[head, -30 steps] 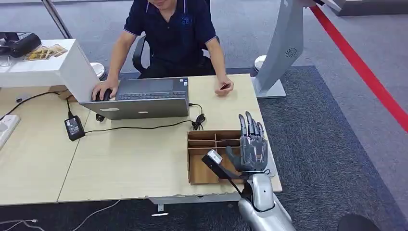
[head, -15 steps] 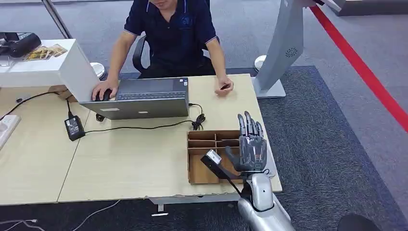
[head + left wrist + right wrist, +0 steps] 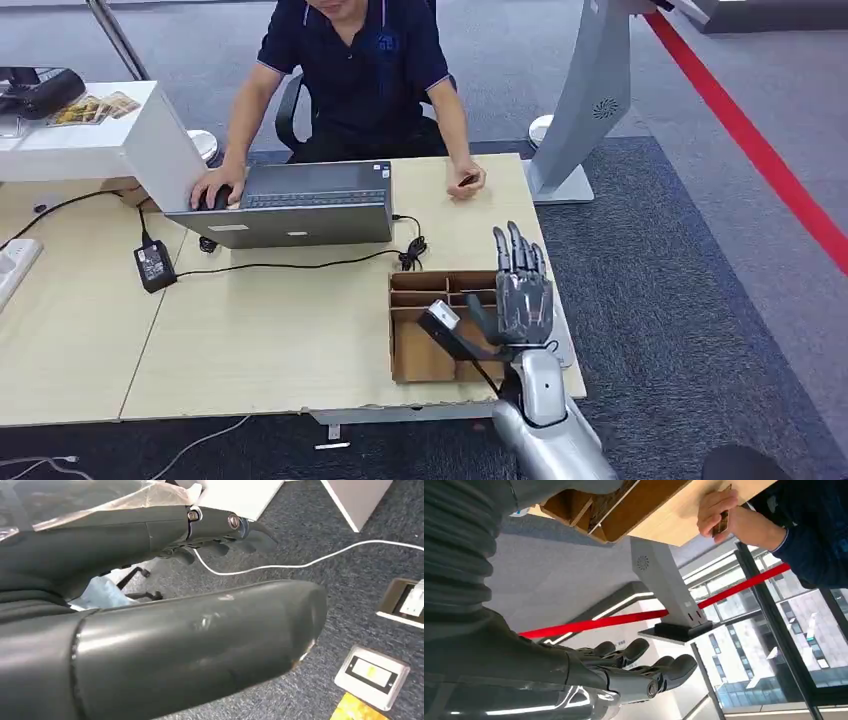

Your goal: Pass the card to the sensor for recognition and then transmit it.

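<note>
Right hand (image 3: 522, 295) stands raised above the tabletop's (image 3: 270, 340) right front corner, fingers extended and apart, palm empty. It is positioned over the right end of a brown cardboard organizer (image 3: 440, 327), which is divided into several compartments; the contents of the compartments cannot be determined, and the larger front compartment appears bare.

The card (image 3: 467, 181) is pinched in the person's hand (image 3: 466, 180) at the far edge of the tabletop, well apart from the right hand. In the right wrist view the same card (image 3: 722, 521) appears as a thin brown piece between the person's fingers.

The sensor stand (image 3: 588, 100), a grey curved pedestal, is on the carpet just beyond the tabletop's right far corner.

Left hand (image 3: 200, 525) hangs over grey carpet; its fingers are extended with nothing held.

A laptop (image 3: 295, 205) sits in front of the person.
</note>
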`<state>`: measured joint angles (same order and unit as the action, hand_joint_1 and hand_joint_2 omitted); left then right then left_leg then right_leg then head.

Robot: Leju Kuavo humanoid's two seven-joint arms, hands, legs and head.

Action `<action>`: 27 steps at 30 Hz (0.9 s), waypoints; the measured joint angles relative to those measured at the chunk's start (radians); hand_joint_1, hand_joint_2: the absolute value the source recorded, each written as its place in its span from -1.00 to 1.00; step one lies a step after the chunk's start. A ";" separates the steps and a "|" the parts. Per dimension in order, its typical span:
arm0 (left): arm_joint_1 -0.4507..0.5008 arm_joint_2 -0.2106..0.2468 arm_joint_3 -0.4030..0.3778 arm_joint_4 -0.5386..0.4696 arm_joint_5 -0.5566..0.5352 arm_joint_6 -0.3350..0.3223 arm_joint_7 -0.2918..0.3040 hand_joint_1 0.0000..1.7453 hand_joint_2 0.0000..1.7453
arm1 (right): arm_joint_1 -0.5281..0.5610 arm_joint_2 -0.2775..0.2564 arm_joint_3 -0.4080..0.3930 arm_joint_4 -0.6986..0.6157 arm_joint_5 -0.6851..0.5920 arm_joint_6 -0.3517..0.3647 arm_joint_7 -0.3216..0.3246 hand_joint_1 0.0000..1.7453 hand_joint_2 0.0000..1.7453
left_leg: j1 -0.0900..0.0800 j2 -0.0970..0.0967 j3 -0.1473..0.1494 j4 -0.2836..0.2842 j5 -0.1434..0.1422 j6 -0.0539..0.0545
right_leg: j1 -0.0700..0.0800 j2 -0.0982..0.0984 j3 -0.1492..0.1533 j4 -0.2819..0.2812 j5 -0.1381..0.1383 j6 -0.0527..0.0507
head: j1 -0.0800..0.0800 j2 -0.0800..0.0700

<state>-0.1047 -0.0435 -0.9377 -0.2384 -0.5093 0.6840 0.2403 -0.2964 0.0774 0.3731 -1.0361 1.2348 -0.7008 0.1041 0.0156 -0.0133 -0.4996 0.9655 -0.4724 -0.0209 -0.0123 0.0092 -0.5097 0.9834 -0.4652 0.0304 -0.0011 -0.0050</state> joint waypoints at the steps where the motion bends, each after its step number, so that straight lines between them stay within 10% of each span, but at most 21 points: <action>1: 0.000 0.000 0.000 0.000 0.000 0.000 0.000 -1.00 -1.00 | -0.002 0.000 0.000 0.002 0.000 0.000 0.000 -1.00 1.00 | 0.000 0.000 0.000 0.000 0.000 0.000 | 0.000 0.000 0.000 0.000 0.000 0.000 | 0.000 0.000; 27: 0.000 0.000 -0.005 0.000 0.007 0.000 -0.007 -1.00 -1.00 | -0.044 -0.026 0.006 0.084 -0.045 0.000 0.061 -1.00 1.00 | 0.000 0.000 0.000 0.000 0.000 0.000 | 0.000 0.000 0.000 0.000 0.000 0.000 | 0.000 0.000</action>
<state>-0.1050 -0.0435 -0.9422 -0.2384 -0.5020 0.6844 0.2331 -0.3400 0.0515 0.3795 -0.9525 1.1902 -0.7004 0.1648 0.0156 -0.0133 -0.4992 0.9655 -0.4724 -0.0209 -0.0124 0.0092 -0.5094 0.9833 -0.4651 0.0305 -0.0011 -0.0050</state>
